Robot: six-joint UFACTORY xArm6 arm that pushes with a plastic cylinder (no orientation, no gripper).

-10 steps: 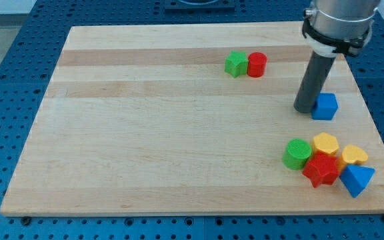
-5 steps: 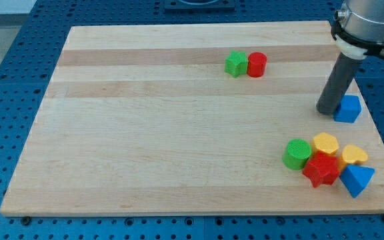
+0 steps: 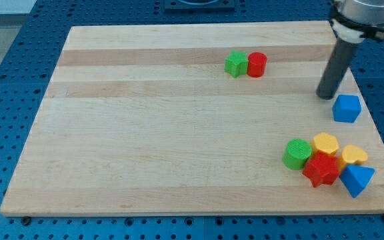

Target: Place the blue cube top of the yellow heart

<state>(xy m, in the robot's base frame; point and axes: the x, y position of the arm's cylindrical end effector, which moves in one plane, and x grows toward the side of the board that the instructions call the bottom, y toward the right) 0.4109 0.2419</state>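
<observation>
Positioning the Blue Cube Above the Yellow Heart

No gripper is fitted; only a rod is carried, so no jaw state applies. My tip (image 3: 326,97) is seen just up and to the view's left of the blue cube (image 3: 347,108), apparently apart from it. The yellow heart (image 3: 355,155) is located below the blue cube, inside a cluster.

Risk: the blue cube sits close to the board edge (image 3: 379,133). If it is pushed off-centre, it could be driven rightward off the board or into the yellow hexagon (image 3: 325,143).

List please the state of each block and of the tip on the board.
My tip: up-left of blue cube, apart.
Blue cube: alone.
Yellow heart: in cluster.
Yellow hexagon: in cluster.
Red star: in cluster.
Green cylinder: in cluster.
Blue triangle: in cluster.
Green star: touching red cylinder.
</observation>
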